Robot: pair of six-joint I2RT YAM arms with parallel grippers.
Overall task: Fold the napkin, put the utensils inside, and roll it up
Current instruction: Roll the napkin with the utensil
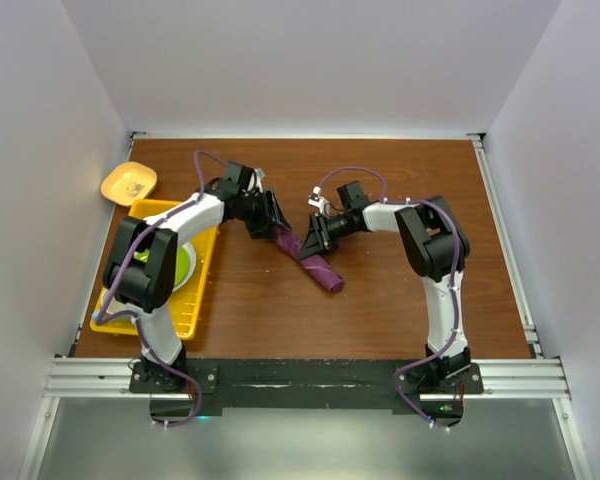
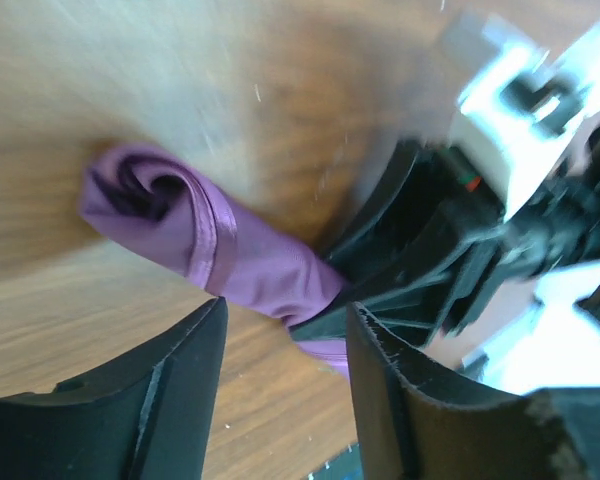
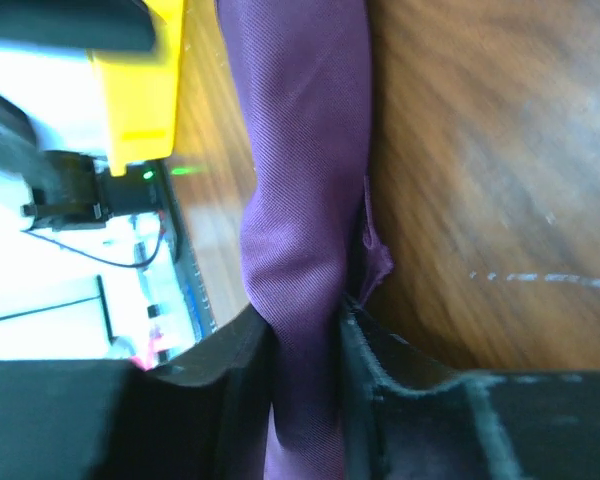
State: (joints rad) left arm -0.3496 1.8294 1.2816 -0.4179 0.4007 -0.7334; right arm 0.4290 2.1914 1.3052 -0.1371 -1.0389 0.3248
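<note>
My left gripper (image 1: pixel 272 218) stood released, fingers apart and clasping nothing. Just ahead of them lay the napkin (image 1: pixel 323 273), rolled into a tube on the table (image 1: pixel 400 300). Its coiled end faced away from my left fingertips and its long axis ran diagonally away toward the near right. My right gripper (image 1: pixel 308 240) clenched the roll crosswise, cloth pinched between both fingers.

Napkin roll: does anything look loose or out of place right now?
Mostly tidy: the napkin lies as a tight roll, diagonal on the table. One small flap pokes from its side beside the right gripper, whose jaws pinch it.
</note>
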